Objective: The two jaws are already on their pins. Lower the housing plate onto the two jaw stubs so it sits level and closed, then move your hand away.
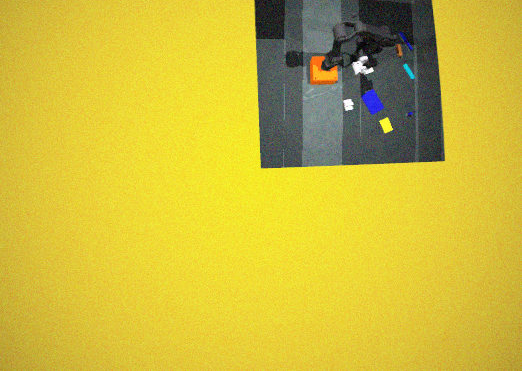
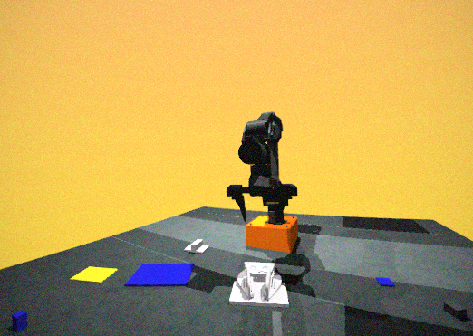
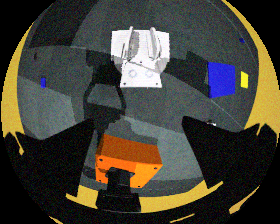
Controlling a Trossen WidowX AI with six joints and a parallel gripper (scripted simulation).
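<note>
The white assembly [image 1: 359, 67] stands on its square base plate [image 2: 240, 299] [image 3: 117, 40]. Its two jaws stand side by side, the left ridge [image 3: 131, 42] and right ridge [image 3: 153, 42] in the wrist view. The white housing plate [image 2: 259, 264] [image 3: 141, 80] lies across their robot-side end. It looks roughly level, with two round marks on top; whether it is fully seated on the stubs cannot be told. My gripper [image 3: 138, 122] is wide open and empty, raised and drawn back toward the robot's base, apart from the assembly.
The orange robot base [image 1: 324, 76] [image 2: 271, 238] [image 3: 130, 145] stands behind. A blue sheet [image 1: 373, 102] [image 2: 159, 274] [image 3: 221, 80] and yellow sheet [image 1: 385, 125] [image 2: 94, 273] [image 3: 244, 80] lie to one side. A small white part [image 1: 348, 104] [image 2: 197, 245] lies nearby. Shadows cross the table.
</note>
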